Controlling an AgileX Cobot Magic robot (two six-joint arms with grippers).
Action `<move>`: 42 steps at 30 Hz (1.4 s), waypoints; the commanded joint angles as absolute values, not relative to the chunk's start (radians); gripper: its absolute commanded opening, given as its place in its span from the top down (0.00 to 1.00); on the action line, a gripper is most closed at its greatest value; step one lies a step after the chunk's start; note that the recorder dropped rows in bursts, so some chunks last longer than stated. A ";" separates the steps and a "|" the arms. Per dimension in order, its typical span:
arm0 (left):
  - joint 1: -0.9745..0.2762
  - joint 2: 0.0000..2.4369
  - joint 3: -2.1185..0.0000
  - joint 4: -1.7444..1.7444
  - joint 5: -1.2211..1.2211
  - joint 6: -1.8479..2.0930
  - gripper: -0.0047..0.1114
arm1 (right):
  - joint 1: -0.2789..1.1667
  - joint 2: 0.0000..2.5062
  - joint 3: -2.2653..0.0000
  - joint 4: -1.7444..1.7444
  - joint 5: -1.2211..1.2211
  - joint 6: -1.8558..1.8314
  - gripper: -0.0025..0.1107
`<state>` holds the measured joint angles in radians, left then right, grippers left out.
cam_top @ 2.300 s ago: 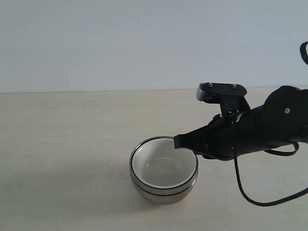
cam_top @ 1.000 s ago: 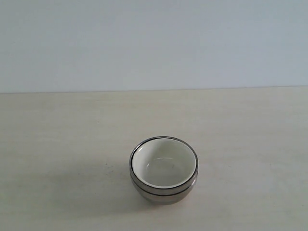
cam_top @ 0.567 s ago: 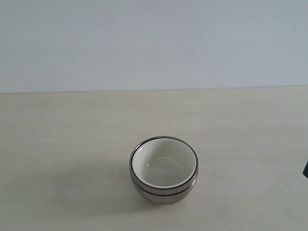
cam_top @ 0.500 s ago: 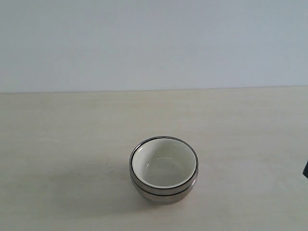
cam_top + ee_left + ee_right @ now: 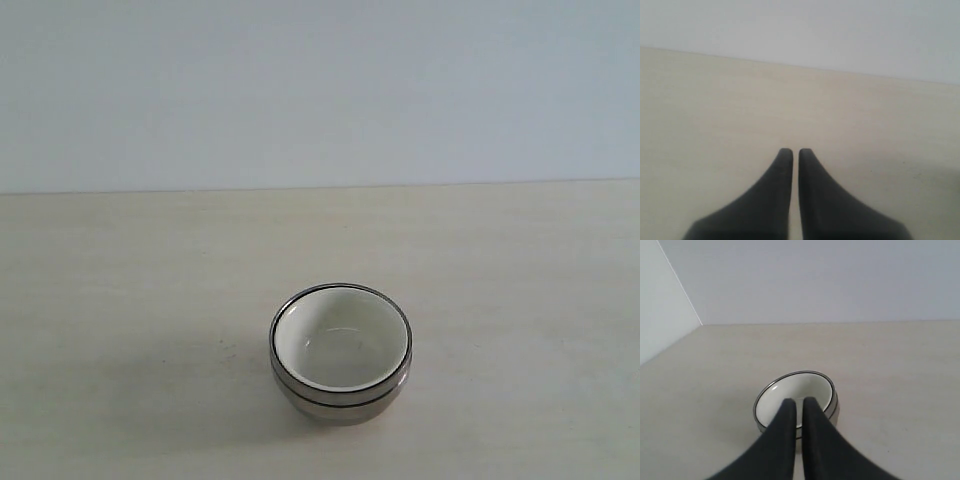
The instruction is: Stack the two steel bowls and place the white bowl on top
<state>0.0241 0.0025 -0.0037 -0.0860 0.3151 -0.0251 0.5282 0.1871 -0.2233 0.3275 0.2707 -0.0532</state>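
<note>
Near the front edge of the surface (image 5: 120, 260), the white bowl (image 5: 338, 345) sat inside the two steel bowls (image 5: 340, 408), straight ahead of the right jaws, which were closed and empty. The left jaws, closed and empty too, did not face it.

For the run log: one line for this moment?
white bowl inside steel bowls | left gripper shut, empty | right gripper shut, empty

The left gripper (image 5: 792, 152) shows dark fingers (image 5: 780, 175) pressed nearly together, a thin slit between them. Beyond the fingers, the pale surface (image 5: 740, 100) runs to a plain wall (image 5: 800, 25).
</note>
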 commanded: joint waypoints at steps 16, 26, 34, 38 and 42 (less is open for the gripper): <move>0.028 0.000 0.000 -0.084 0.308 -0.037 0.93 | 0.248 0.000 0.000 0.210 0.213 -0.051 0.98; 0.028 0.000 0.000 -0.084 0.308 -0.037 0.93 | 0.252 0.000 0.000 0.210 0.348 -0.051 0.98; 0.028 0.000 0.000 -0.084 0.308 -0.037 0.93 | 0.252 0.000 0.000 0.166 0.339 -0.025 0.98; 0.028 0.000 0.000 -0.084 0.308 -0.037 0.93 | 0.252 0.000 0.000 0.166 0.341 -0.056 0.98; 0.028 0.000 0.000 -0.084 0.308 -0.037 0.93 | 0.252 0.000 0.000 0.164 0.347 -0.077 0.98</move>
<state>0.0241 0.0025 -0.0037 -0.0860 0.3151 -0.0251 0.2570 0.0055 -0.0048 0.1722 0.3446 -0.0575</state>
